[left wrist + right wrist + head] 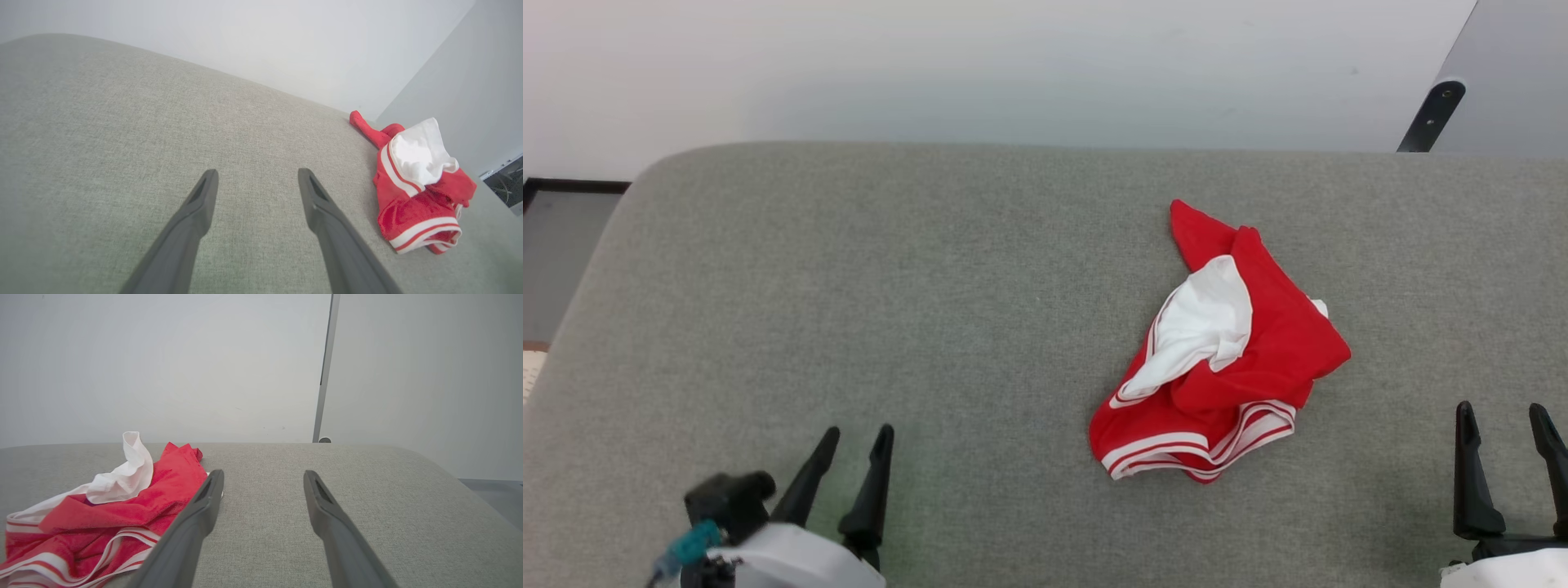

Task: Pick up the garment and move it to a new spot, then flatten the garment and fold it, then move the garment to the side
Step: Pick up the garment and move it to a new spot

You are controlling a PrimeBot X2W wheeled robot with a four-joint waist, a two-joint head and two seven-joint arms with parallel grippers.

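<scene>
Garment (1258, 343) lies crumpled on grey cushion (931, 286), right of centre, untouched. Left gripper (858, 433) and right gripper (1503, 408): jaws spread, empty. Right is nearer; best to pinch a raised red fold, then lift clear.

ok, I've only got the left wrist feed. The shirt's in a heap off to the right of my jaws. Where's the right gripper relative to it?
Observer: The head view shows the right gripper at the lower right, apart from the garment. The heap lies nearer to it than to the left gripper.
Operator: Right jaws open?
Observer: Yes, spread wide. In the right wrist view, bare grey cushion shows between them.
Operator: Any print visible on that side of the heap?
Observer: None I can see. From the right wrist view it's red cloth, a white sleeve sticking up and striped trim at the near edge.
</scene>
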